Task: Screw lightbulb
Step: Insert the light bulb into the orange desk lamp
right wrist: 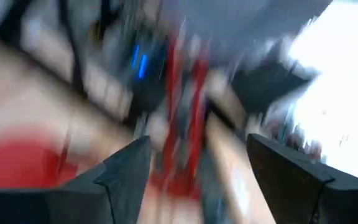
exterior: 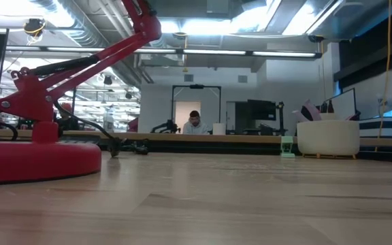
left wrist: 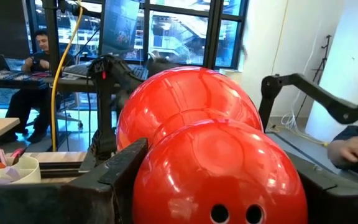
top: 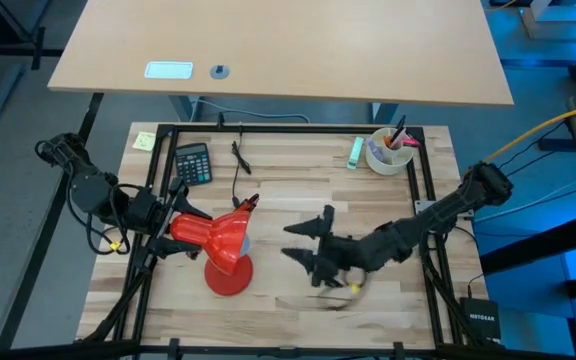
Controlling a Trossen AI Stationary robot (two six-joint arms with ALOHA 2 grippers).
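Left pincer grips the red lamp's shade, fingers on both flanks. My right pincer hangs open, empty, over bare wood mid-table, apart from the lamp base. Wrist view: two fingers, nothing between. Lightbulb: at the shade's mouth. Low view shows neither pincer. Cup sits at far edge.

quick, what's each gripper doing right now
Left gripper: closed on the red lamp shade.
Right gripper: open, holding nothing.
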